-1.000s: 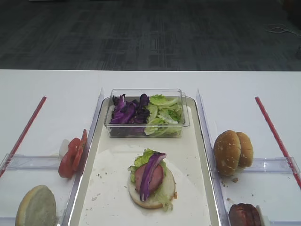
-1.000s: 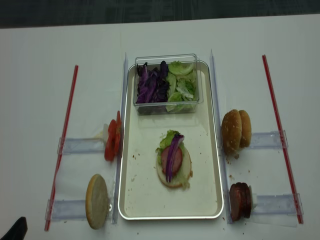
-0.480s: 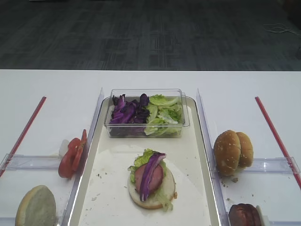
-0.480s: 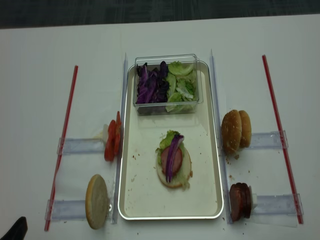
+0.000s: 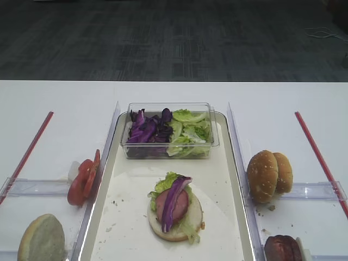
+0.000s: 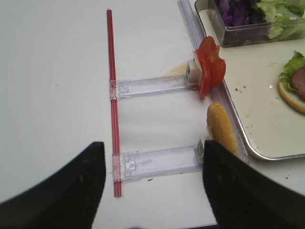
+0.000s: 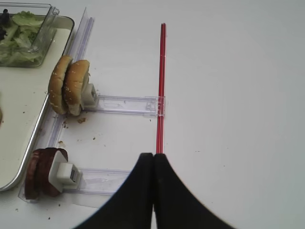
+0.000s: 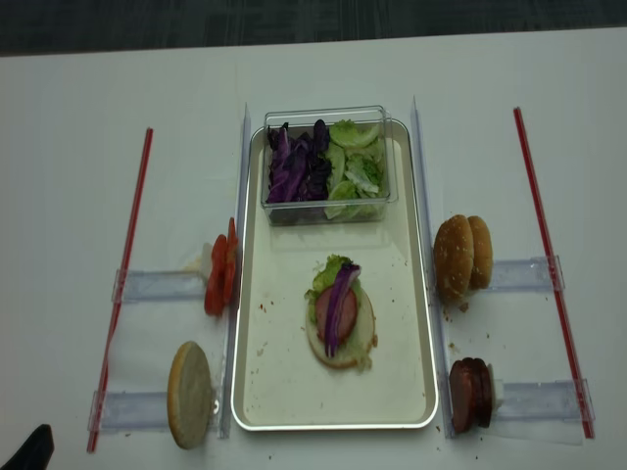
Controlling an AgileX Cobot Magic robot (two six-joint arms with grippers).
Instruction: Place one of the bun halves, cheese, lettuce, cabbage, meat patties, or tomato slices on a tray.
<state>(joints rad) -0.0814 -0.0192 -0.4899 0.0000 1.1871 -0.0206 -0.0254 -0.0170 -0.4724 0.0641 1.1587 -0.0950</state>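
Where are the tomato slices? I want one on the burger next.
The tomato slices stand on edge just left of the tray, beyond the lone bun half.

tabletop matt white, smooth; tray cream inside, glossy silvery metal-look rim; box clear glossy plastic; rails clear plastic, red strips glossy; bun halves tan, matt, seeded crust; tomato slices wet-shiny red; meat patties rough matt brown; hand fingers matt black; floor dark carpet-like weave
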